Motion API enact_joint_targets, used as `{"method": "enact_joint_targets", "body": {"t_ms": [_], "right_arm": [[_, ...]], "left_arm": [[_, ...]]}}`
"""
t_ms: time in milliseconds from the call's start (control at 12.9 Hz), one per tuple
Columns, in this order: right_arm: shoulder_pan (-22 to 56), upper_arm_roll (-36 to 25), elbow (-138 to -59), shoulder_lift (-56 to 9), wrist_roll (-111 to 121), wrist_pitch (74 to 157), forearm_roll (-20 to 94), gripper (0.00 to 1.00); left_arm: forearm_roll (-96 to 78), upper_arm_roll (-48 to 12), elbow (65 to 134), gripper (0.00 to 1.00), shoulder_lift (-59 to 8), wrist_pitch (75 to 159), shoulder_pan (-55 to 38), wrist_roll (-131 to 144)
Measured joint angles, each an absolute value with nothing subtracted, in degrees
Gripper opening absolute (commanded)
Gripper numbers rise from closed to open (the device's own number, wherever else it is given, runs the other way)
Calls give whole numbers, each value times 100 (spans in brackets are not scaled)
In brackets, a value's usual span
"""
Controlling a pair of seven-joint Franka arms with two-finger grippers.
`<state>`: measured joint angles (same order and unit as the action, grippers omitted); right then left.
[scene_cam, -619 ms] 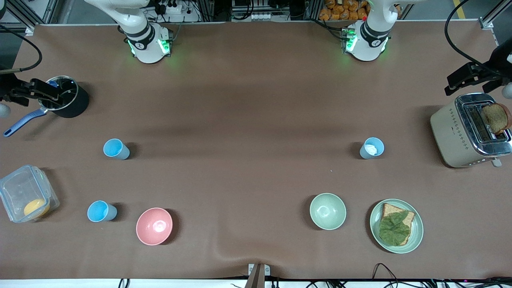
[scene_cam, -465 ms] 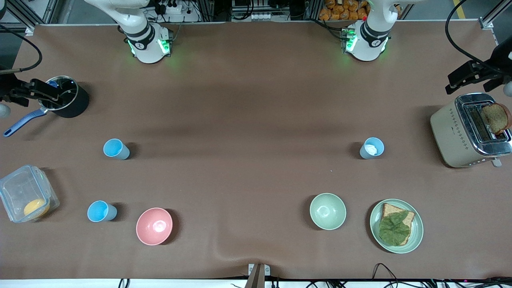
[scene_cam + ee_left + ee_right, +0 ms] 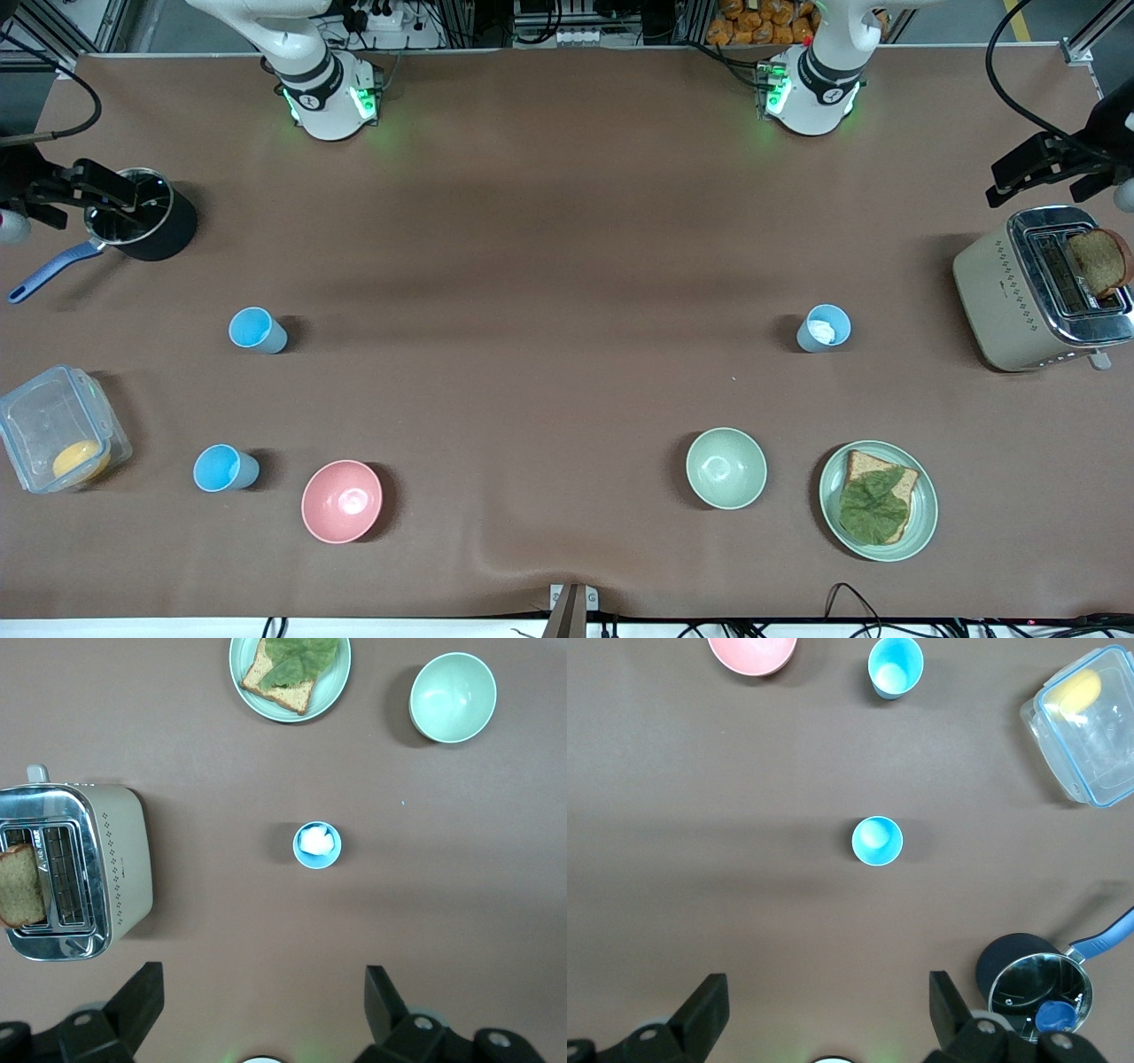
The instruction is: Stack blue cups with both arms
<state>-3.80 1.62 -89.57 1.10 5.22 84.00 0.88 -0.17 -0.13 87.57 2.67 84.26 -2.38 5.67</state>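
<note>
Nothing is stacked yet. Three blue cups stand apart on the tabletop: one (image 3: 257,330) near the pot (image 3: 146,226), one (image 3: 225,468) just beside the pink bowl (image 3: 342,501), one (image 3: 823,328) near the toaster (image 3: 1041,288). The left claw (image 3: 257,1010) and the right claw (image 3: 824,1010) hover high, both spread and empty.

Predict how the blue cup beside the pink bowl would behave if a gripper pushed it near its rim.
The blue cup looks like thin plastic and empty, so it is probably light. It stands upright and tapers, so a push near the rim would likely tip it. Once on its side it might roll in a curve.
</note>
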Motion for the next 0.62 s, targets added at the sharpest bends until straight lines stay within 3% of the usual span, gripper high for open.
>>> {"method": "enact_joint_targets", "body": {"t_ms": [619], "right_arm": [[-380,158,-8988,106,522,8409,87,100]], "left_arm": [[-17,-86,8852,100,224,8427,-251,552]]}}
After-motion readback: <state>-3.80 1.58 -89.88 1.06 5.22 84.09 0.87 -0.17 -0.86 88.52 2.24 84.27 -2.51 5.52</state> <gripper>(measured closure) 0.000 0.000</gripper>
